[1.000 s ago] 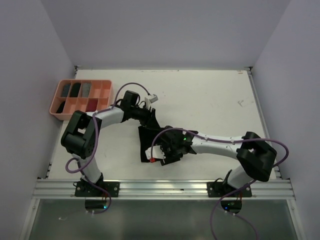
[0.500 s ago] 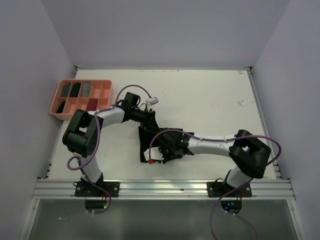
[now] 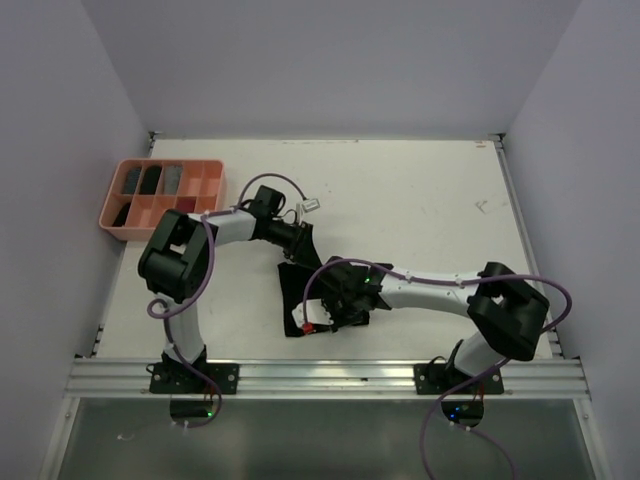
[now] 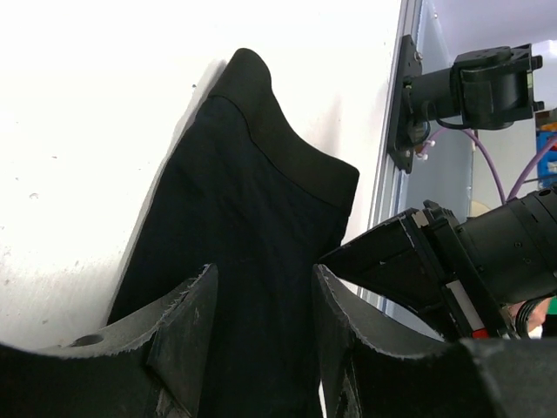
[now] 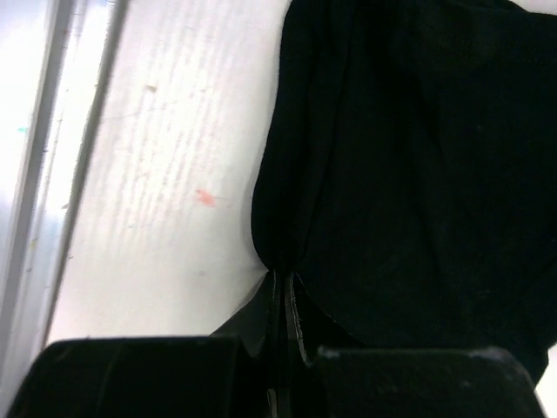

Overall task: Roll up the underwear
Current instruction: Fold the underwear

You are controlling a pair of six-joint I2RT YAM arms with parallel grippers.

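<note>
Black underwear (image 3: 293, 292) lies flat on the white table between my two arms. In the left wrist view it stretches away as a dark band (image 4: 252, 192). My left gripper (image 3: 300, 251) hangs over its far end, open, its fingers (image 4: 187, 318) standing apart with cloth showing between them. My right gripper (image 3: 322, 320) sits at the near end, shut on a pinched fold of the underwear's edge (image 5: 287, 252); its jaws (image 5: 284, 286) meet on the cloth. The underwear fills most of the right wrist view (image 5: 418, 174).
A salmon-pink compartment tray (image 3: 109, 216) with several dark bundles stands at the far left. The metal rail (image 3: 320, 375) runs along the near edge, close to the right gripper. A small red mark (image 5: 205, 198) is on the table beside the cloth.
My right gripper has closed from open onto the underwear's near edge. The left arm has swung slightly and its gripper has stayed open over the far end.
</note>
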